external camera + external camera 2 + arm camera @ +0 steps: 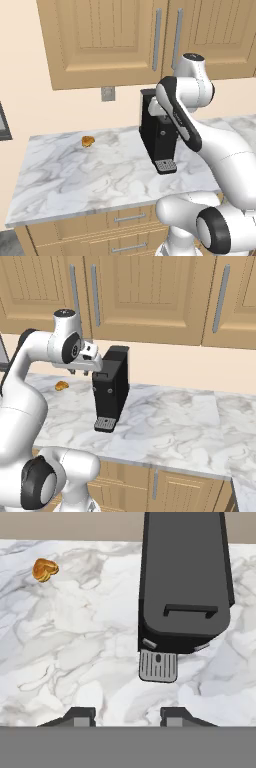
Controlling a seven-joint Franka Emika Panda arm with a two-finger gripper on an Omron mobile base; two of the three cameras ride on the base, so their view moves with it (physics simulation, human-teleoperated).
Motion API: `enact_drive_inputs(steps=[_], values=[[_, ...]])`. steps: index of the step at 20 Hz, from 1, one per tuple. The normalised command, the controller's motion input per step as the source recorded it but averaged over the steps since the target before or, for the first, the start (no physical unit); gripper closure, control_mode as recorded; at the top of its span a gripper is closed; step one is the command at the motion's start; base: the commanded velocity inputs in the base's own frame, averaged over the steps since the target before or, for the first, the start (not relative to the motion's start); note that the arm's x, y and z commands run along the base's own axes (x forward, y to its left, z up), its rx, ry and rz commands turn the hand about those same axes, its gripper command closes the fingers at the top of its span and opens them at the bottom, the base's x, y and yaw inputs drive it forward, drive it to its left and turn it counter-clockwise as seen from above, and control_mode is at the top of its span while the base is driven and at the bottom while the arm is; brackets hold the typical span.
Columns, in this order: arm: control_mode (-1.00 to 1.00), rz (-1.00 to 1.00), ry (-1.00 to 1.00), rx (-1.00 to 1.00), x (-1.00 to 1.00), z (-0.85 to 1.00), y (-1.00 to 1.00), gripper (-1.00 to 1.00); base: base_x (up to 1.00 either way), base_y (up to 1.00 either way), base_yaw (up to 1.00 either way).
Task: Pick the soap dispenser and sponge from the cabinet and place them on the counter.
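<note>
Jaws (125,714): partly apart, holding nothing (above the surface).
Surface: white-and-grey veined marble slab (75,175).
Cabinet: light-wood panelled doors (100,40), shut.
Machine: black coffee maker (112,388), upright.

The cabinet (100,40) doors are closed, so whatever sits inside is hidden. Its top is cut off by the upper edge in both base views. In the left base view the arm covers the right side of the coffee machine (157,132) and part of the table (75,175) behind it. In the hand view the machine's top runs out past the upper edge. The orange-brown lump (88,141) is too small to tell what it is. A dark frame at the left edge of the left base view is cut off. The gripper (79,372) points down; whether the jaws hold anything cannot be judged beyond bare tips over marble.
</note>
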Motion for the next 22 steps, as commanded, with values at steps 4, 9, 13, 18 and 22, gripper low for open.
enact_drive_inputs(steps=[4, 9, 13, 18, 22], values=[[-1.00, 0.00, -0.03, 0.00, 0.00, -0.01, 0.00, -1.00, 0.00, 0.00, 0.00], [-1.00, 0.01, -0.06, -0.01, -0.15, 0.03, 0.02, -1.00, 0.00, 0.00, 0.00], [-1.00, 0.02, -0.18, 0.00, -0.10, 0.28, 0.00, -1.00, 0.00, 0.00, 0.00], [-1.00, 0.01, -0.27, 0.00, -0.02, 0.45, 0.02, -1.00, 0.00, 0.00, 0.00], [-1.00, 0.02, -0.30, 0.00, -0.05, 0.50, 0.10, -1.00, 0.00, 0.00, 0.00]])
